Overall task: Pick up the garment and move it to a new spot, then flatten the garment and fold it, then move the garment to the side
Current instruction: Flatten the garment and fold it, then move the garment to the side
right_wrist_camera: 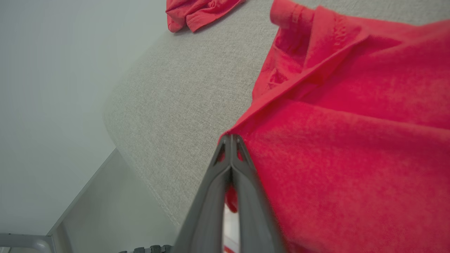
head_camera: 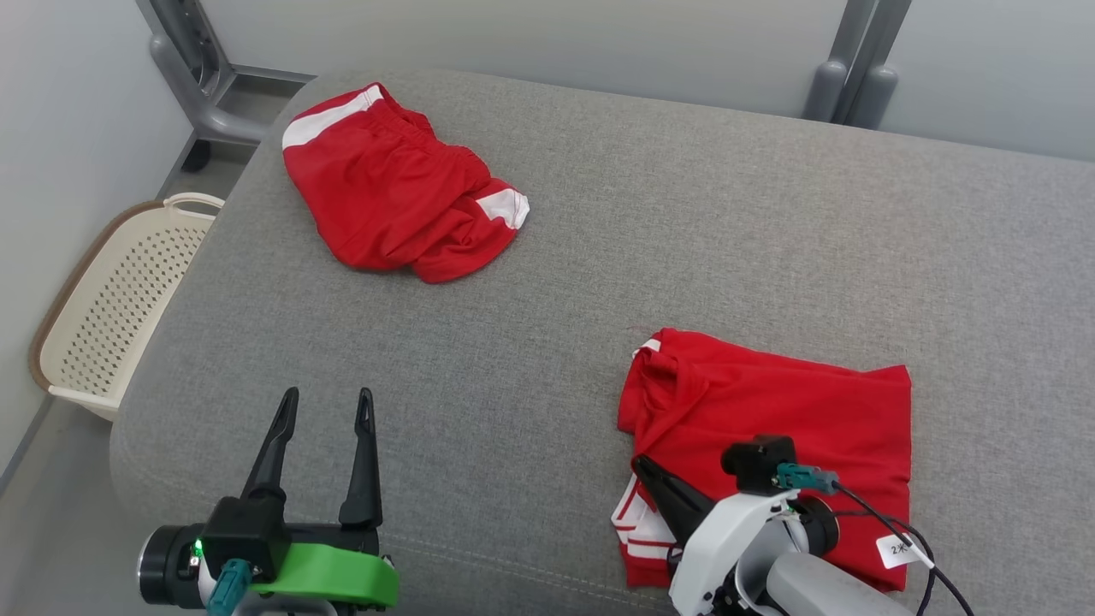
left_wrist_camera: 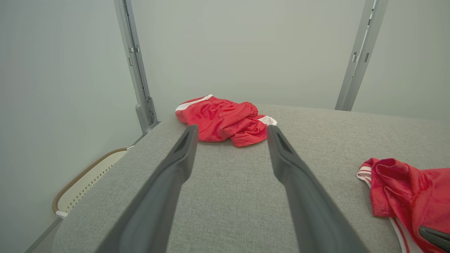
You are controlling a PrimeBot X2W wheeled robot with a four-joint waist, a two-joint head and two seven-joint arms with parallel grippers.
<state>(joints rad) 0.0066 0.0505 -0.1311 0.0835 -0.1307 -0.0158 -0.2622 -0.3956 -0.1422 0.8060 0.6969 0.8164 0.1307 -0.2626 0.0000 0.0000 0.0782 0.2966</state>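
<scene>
Right hand (right_wrist_camera: 231, 137) clenched on the folded red shirt (head_camera: 770, 393) at the lower right of the grey bench (head_camera: 599, 282).
Red cloth shows between its closed fingers (right_wrist_camera: 248, 186) at the shirt's left edge. Left hand (head_camera: 328, 395) hangs released at the lower left, fingers spread, well apart from the shirt. Crumpled red shorts (head_camera: 385, 188) lie at the upper left; a cream basket (head_camera: 111, 308) stands beside the bench's left end.
</scene>
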